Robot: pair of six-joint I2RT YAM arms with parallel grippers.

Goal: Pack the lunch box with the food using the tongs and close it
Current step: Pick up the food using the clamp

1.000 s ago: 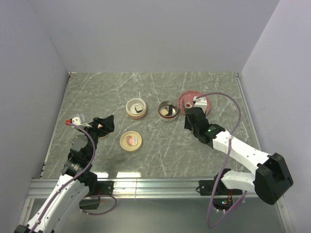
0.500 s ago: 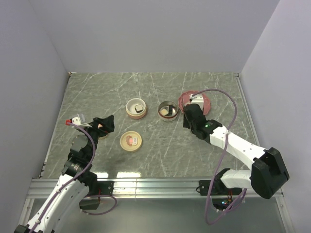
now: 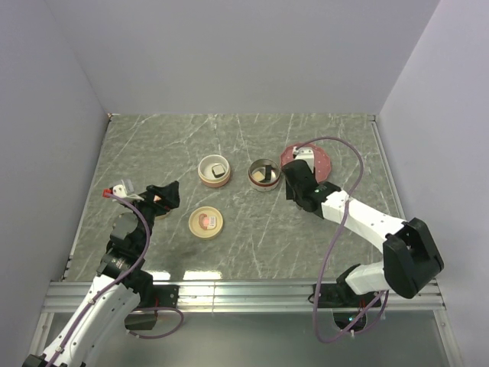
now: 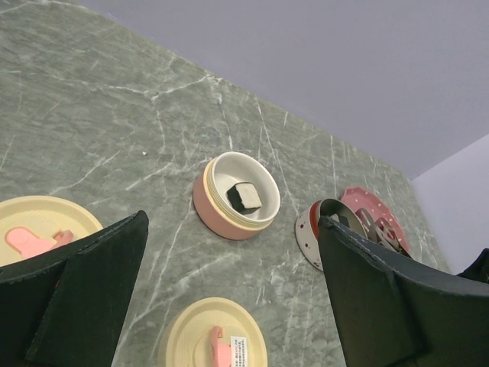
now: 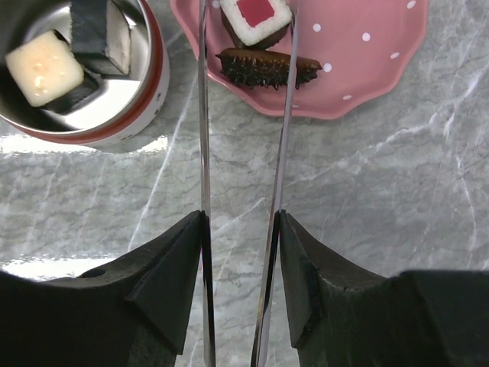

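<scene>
**Right gripper clamps the tongs over the plate; left gripper gapes with nothing in it**

The tongs (image 5: 204,115) run straight out from the right gripper (image 5: 241,229), whose two fingers press on the outer sides of the thin metal arms and hold them a little apart. The far ends of the tongs reach over the pink plate (image 5: 367,69) and pass on either side of a red-centred piece (image 5: 256,17). Whether the metal touches that piece cannot be told. Just in front of it on the plate lies a dark, spiky brown strip (image 5: 267,67).

Beside the plate stands the steel bowl (image 5: 145,84), holding a white-centred piece (image 5: 44,67) and a dark-sided piece (image 5: 98,27). Further left is the pink bowl (image 4: 210,206), with one dark piece (image 4: 246,196) inside.

The left gripper (image 3: 164,195) hangs high near the left edge of the green marble table (image 3: 252,237), its fingers spread as wide as they go and gripping nothing. A cream lid (image 3: 205,222) lies between it and the bowls, and a second cream lid (image 4: 38,222) lies at the left of its wrist view.
</scene>
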